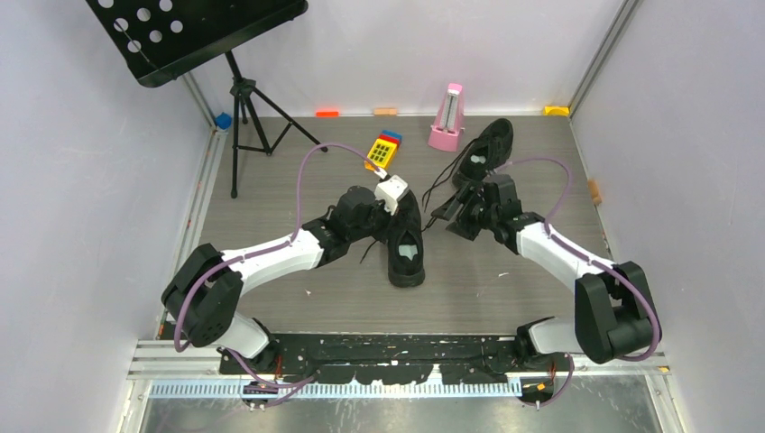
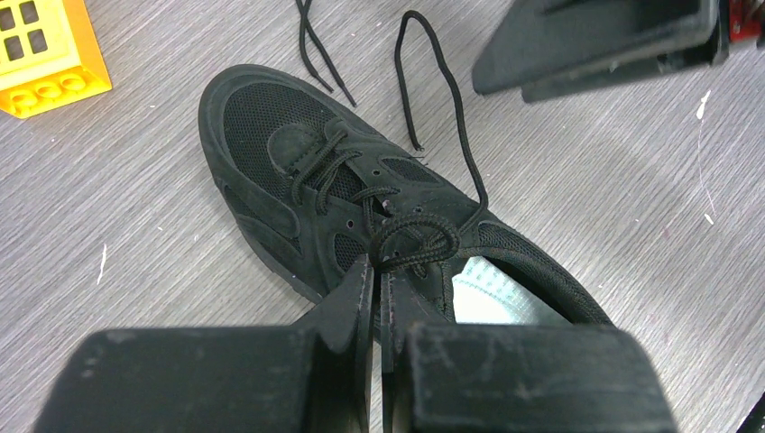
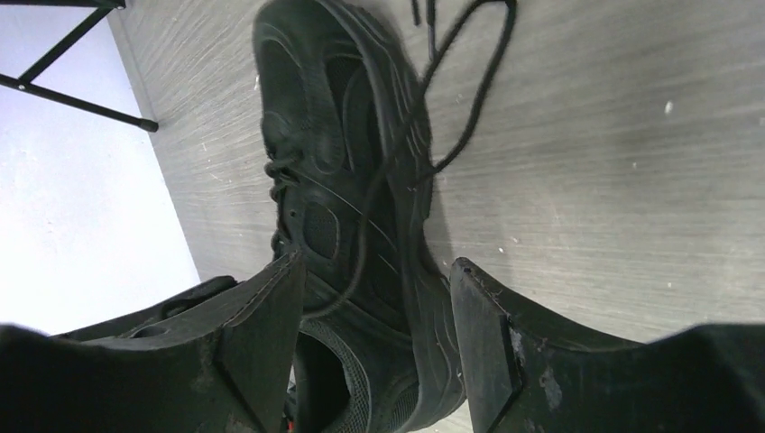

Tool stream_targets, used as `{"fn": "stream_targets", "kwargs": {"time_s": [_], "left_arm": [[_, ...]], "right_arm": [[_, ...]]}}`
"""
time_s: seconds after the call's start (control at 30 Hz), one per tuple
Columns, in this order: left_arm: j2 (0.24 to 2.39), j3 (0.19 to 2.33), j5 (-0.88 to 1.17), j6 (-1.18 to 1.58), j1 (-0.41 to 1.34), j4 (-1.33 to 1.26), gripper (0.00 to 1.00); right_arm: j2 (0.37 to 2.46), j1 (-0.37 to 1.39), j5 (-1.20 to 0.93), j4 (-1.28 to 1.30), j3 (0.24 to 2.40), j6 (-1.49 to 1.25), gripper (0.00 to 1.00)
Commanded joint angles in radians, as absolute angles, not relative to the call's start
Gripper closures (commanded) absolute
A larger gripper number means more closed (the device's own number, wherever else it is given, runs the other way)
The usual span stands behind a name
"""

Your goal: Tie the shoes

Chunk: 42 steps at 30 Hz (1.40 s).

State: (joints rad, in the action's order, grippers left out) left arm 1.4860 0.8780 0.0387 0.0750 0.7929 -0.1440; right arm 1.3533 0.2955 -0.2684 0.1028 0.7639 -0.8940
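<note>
Two black sneakers lie on the grey table. The near shoe point(image 1: 408, 257) lies in the middle with its pale insole patch showing. It fills the left wrist view point(image 2: 298, 180). My left gripper point(image 1: 397, 225) point(image 2: 379, 263) is shut on a loop of its lace point(image 2: 415, 248) at the top eyelets. A loose lace end point(image 2: 442, 99) lies beside the shoe. My right gripper point(image 1: 440, 216) point(image 3: 374, 266) is open and empty, jaws wide apart, just right of this shoe point(image 3: 343, 180). The far shoe point(image 1: 489, 142) lies behind it with loose laces.
A pink metronome point(image 1: 447, 117) stands at the back. A yellow toy block point(image 1: 383, 149) point(image 2: 45, 54) lies left of it. A black music stand point(image 1: 244, 99) stands at the back left. Small coloured bits lie along the back wall.
</note>
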Motion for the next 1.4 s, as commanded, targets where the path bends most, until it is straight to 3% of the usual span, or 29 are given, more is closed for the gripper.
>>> {"fn": "stream_targets", "kwargs": {"time_s": [0.0, 0.27, 0.43, 0.53, 0.67, 0.7, 0.9, 1.07, 1.37], "left_arm": [[1.486, 0.902, 0.053, 0.086, 0.797, -0.155, 1.0], [1.49, 0.905, 0.057, 0.091, 0.796, -0.153, 1.0], [1.485, 0.903, 0.056, 0.089, 0.796, -0.151, 1.0], [1.479, 0.902, 0.054, 0.087, 0.796, -0.149, 1.0], [1.474, 0.903, 0.044, 0.084, 0.796, -0.142, 1.0], [1.474, 0.904, 0.04, 0.083, 0.796, -0.138, 1.0], [1.504, 0.958, -0.15, 0.092, 0.796, -0.01, 1.0], [1.514, 0.962, -0.121, 0.093, 0.797, -0.018, 1.0], [1.503, 0.975, -0.063, 0.073, 0.8, -0.033, 1.0]], "right_arm": [[1.312, 0.31, -0.295, -0.038, 0.68, -1.005, 0.35], [1.43, 0.333, -0.332, -0.174, 0.689, -1.062, 0.38], [1.491, 0.333, -0.336, -0.22, 0.721, -1.068, 0.47], [1.506, 0.333, -0.329, -0.246, 0.728, -1.069, 0.61], [1.497, 0.333, -0.317, -0.241, 0.734, -1.057, 0.96], [1.489, 0.332, -0.31, -0.23, 0.733, -1.05, 0.99], [1.386, 0.333, -0.167, -0.041, 0.752, -0.928, 1.0], [1.378, 0.332, -0.137, 0.043, 0.769, -0.878, 1.0], [1.418, 0.333, -0.465, -0.277, 0.768, -0.924, 1.0]]}}
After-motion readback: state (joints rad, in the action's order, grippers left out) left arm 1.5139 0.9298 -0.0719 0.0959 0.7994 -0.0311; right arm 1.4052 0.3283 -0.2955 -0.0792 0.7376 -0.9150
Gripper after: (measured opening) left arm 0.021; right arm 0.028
